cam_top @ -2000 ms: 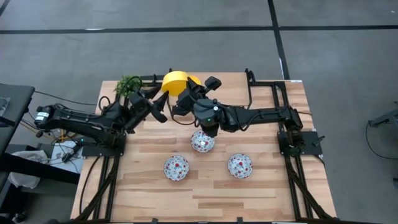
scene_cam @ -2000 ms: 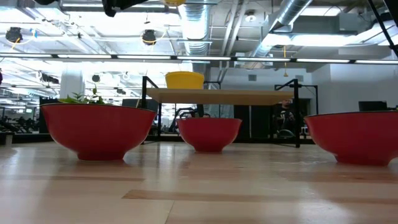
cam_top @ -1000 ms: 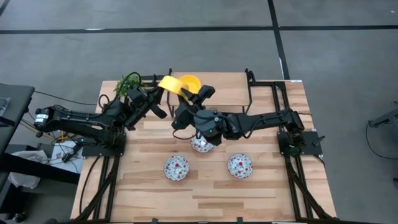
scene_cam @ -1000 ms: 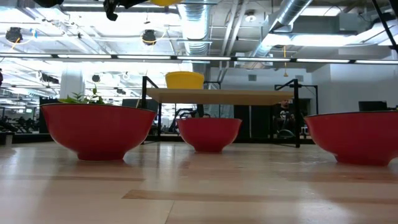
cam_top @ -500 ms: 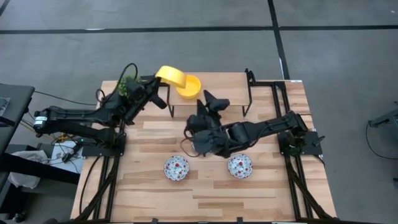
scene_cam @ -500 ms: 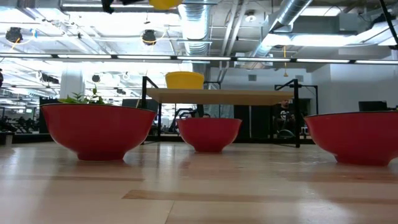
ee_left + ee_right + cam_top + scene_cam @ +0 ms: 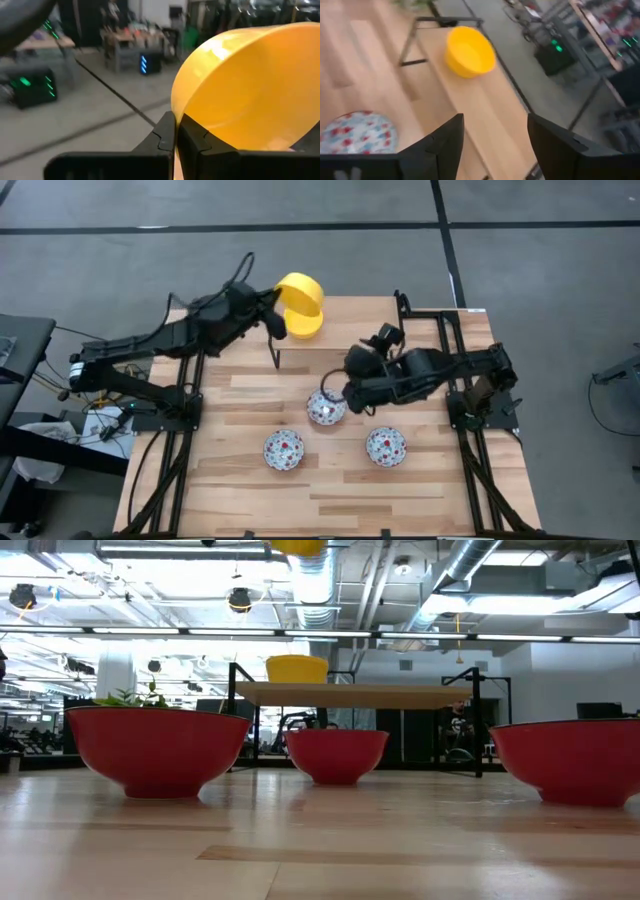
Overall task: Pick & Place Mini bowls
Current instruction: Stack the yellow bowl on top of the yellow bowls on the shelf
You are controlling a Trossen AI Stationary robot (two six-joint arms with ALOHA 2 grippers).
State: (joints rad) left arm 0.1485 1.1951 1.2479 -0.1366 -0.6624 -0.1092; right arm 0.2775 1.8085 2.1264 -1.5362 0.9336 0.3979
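My left gripper (image 7: 277, 317) is shut on a plain yellow mini bowl (image 7: 300, 292), held high above the raised wooden shelf (image 7: 350, 330) at the table's far side. That bowl shows at the top edge of the low view (image 7: 298, 545). A second yellow bowl (image 7: 469, 51) stands on the shelf. Three floral bowls (image 7: 325, 408) (image 7: 283, 450) (image 7: 385, 446) rest on the table, red outside in the low view. My right gripper (image 7: 335, 387) hangs open over the table's middle, next to the far floral bowl, with nothing between its fingers (image 7: 495, 145). My left gripper pinches the yellow bowl's rim (image 7: 176, 116) between its two fingers, with the wall passing between them. The bowl is lifted clear above the shelf and tipped onto its side.
The shelf's dark metal legs (image 7: 277, 355) (image 7: 402, 330) stand on the table. Green plant leaves (image 7: 130, 697) show behind the left floral bowl in the low view. Bare wood lies along the table's near edge (image 7: 330, 510).
My left gripper has risen and gone toward the table's far edge and right with the yellow bowl, which has tipped further onto its side. My right arm has drawn back from the shelf toward the table's middle and right.
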